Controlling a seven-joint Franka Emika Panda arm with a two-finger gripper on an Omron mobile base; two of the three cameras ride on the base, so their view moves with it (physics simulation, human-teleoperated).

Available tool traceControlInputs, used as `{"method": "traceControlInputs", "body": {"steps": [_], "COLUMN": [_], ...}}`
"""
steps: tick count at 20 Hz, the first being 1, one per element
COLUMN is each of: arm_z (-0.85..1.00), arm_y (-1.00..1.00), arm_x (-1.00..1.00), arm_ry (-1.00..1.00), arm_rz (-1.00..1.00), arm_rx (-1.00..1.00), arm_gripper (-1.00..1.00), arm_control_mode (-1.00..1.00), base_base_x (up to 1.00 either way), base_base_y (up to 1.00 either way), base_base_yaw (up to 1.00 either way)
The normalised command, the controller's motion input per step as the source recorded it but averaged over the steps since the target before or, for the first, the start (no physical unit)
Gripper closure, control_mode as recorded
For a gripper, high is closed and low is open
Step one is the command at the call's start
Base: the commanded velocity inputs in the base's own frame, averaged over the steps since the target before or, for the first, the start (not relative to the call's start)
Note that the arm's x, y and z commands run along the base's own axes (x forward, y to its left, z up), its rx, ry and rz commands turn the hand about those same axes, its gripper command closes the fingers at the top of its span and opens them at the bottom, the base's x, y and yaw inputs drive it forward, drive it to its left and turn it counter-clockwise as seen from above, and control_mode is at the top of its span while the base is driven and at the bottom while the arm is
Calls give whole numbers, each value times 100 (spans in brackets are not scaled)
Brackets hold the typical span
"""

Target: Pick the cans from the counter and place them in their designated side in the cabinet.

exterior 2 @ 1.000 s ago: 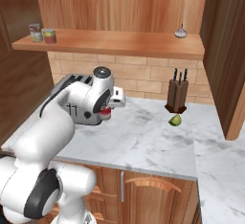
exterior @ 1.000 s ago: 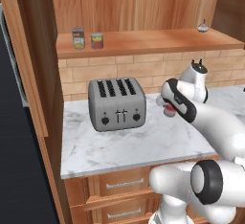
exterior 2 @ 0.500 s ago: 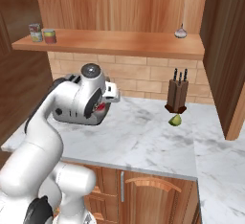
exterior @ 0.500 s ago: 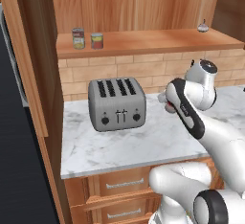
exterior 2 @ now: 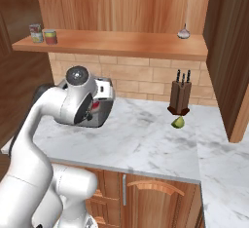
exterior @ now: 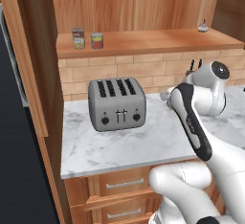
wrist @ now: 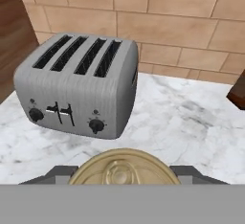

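Tan brick backsplash (exterior 2: 146, 73) along the far wall, vertical wood planks above it. Silver four-slot toaster (exterior: 117, 104) at left, dark knife block (exterior 2: 179, 98) at far right with a small green fruit (exterior 2: 178, 122) just in front. Tall wooden side panel (exterior: 28, 60) at left; soft, even light.

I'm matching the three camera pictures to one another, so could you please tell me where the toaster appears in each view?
Left base view: the toaster stands left of centre on the counter.
Right base view: mostly hidden behind the arm, left of centre; its grey side shows.
Hand view: upper left, slots up.
Shared landmark: the brick wall behind it.
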Motion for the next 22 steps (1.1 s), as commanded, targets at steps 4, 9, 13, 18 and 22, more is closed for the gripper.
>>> {"method": "traceControlInputs", "body": {"steps": [4,9,13,18,22], "arm_z": [41,40,42,42,40], "arm_y": [2,4,12,14,11], "arm_x": [-45,-51,-38,-30,-31], "arm_ry": [-2,0,0,-3,-6], "arm_rz": [0,0,0,0,0], "arm_rx": [0,0,0,0,0], "arm_gripper": [100,100,100,100,100], "arm_control_mode": [-100,-100,-100,-100,-100], "base_base_x": [0,0,0,0,0], "base_base_y": [0,0,0,0,0], "base_base_yaw": [0,0,0,0,0]}}
